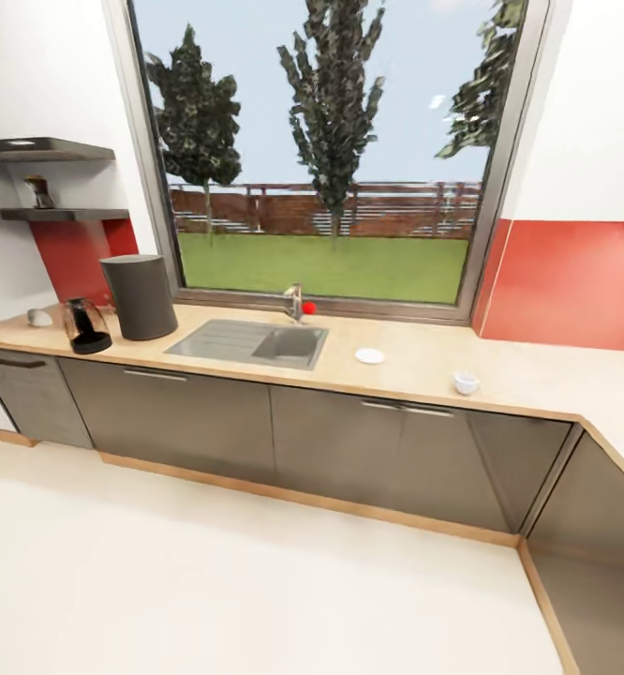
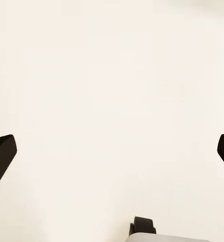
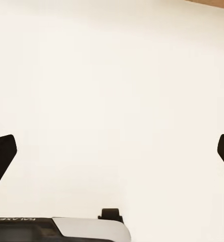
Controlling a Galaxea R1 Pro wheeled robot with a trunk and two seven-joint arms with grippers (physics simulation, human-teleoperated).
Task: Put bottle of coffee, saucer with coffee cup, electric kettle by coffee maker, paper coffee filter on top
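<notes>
- The left gripper [image 2: 112,151] hangs over the pale floor [image 2: 112,75], its two dark fingertips [image 2: 2,156] spread wide with nothing between them; a judgement: it is kept low and empty because the robot is standing back from the kitchen units.
- The right gripper [image 3: 112,151] is likewise spread wide and empty above the same floor, with a strip of wooden plinth at the far edge of its view.
- All the task's things lie well ahead of both grippers, on or above the surface [image 1: 424,361].
- The coffee maker [image 1: 87,325] stands toward the left gripper's side, probably the tall dark cylinder, just beside a small glass thing with a black base, probably the electric kettle [image 1: 140,296].
- The saucer [image 1: 370,355] and the coffee cup [image 1: 466,382] sit apart from each other beyond the sink [image 1: 251,342], toward the right gripper's side, so both need carrying over.
- The bottle of coffee [image 1: 39,191] appears to stand on the kitchen shelf [image 1: 64,215], higher than either gripper.
- A small pale thing [image 1: 39,317] near the coffee maker may be the paper filter; too small to tell.
</notes>
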